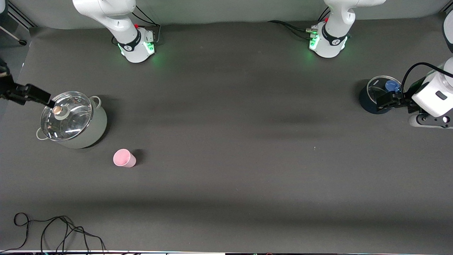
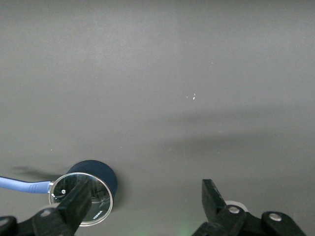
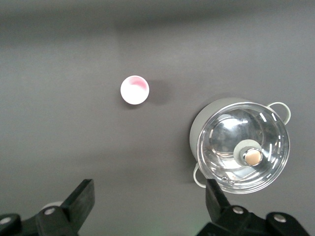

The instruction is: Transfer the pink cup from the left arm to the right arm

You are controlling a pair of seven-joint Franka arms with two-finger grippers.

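The pink cup (image 1: 124, 158) stands upright on the dark table, toward the right arm's end, and nothing touches it. It is a little nearer to the front camera than the lidded grey pot (image 1: 72, 120). In the right wrist view the pink cup (image 3: 134, 89) shows from above, apart from the grey pot (image 3: 241, 147). My right gripper (image 1: 35, 95) hangs open and empty by that pot's rim; in its wrist view the right gripper (image 3: 149, 196) has only bare table between its fingers. My left gripper (image 1: 389, 101) is open and empty over a dark blue pot.
The dark blue pot (image 1: 376, 94), with a glass lid and a blue handle, stands at the left arm's end; the left wrist view shows this blue pot (image 2: 86, 191) beside one finger. A loose black cable (image 1: 53, 230) lies near the table's front edge.
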